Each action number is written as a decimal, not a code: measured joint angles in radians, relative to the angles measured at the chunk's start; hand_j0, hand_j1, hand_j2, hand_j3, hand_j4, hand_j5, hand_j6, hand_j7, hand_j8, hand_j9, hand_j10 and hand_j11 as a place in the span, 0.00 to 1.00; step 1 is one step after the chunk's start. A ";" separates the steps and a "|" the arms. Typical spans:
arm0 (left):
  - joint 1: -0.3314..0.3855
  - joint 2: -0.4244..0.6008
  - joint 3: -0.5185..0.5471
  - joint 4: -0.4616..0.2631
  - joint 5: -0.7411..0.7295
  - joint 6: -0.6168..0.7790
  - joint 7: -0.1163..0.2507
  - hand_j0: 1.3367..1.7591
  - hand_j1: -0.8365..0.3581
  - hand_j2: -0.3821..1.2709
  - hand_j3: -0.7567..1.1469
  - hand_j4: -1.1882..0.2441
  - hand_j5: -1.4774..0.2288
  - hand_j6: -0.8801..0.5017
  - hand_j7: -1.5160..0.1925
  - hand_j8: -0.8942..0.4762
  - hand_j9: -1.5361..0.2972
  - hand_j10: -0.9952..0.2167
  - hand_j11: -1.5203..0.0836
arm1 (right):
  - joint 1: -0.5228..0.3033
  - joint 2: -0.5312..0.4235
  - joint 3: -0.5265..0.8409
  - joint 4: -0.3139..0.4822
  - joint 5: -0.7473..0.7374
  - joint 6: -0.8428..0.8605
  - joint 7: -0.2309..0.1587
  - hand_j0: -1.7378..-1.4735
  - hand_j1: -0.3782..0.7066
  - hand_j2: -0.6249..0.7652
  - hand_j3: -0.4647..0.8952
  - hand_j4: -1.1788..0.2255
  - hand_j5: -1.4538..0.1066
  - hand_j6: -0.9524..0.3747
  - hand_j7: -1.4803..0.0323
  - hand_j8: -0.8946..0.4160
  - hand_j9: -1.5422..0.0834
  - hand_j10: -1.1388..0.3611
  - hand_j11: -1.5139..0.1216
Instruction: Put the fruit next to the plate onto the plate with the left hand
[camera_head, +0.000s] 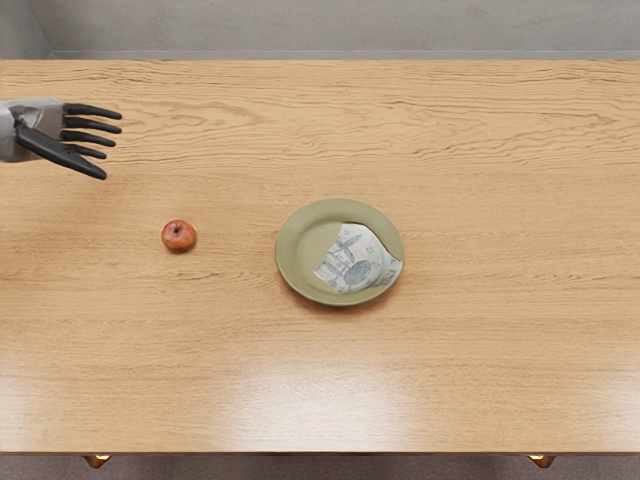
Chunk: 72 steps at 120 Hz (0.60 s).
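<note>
Nearest us, an olive plate (298, 240) on the table (480, 150); left of it, apart, we see a round apple (179, 236), dimple up; left hand (58, 135) hovers, fingers (95, 126) spread, empty.

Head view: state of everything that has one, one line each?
left hand: open, fingers spread, holding nothing, apart from the apple
apple: resting on the table, left of the plate, not touching it
plate: flat on the table, no fruit on it
right hand: not in view
</note>
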 joint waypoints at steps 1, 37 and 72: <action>0.000 0.000 0.000 0.000 0.000 0.000 0.000 0.76 0.75 0.26 0.40 0.66 0.68 0.46 0.70 0.47 0.66 0.62 0.75 | 0.000 0.000 0.000 0.000 0.000 0.000 0.000 0.30 0.07 0.44 0.34 0.81 0.90 0.69 0.95 0.65 0.92 0.73 0.90; -0.015 0.014 0.003 -0.099 0.018 0.000 0.037 0.76 0.75 0.26 0.40 0.66 0.68 0.46 0.70 0.47 0.66 0.62 0.75 | 0.000 0.000 0.016 -0.003 0.000 0.000 0.000 0.30 0.07 0.44 0.34 0.81 0.90 0.69 0.95 0.65 0.92 0.73 0.90; -0.055 0.118 0.000 -0.510 0.287 0.104 0.219 0.76 0.75 0.26 0.40 0.66 0.68 0.46 0.70 0.47 0.66 0.62 0.75 | 0.001 0.000 0.024 -0.003 0.000 0.000 0.000 0.30 0.07 0.44 0.34 0.81 0.90 0.69 0.95 0.65 0.92 0.73 0.90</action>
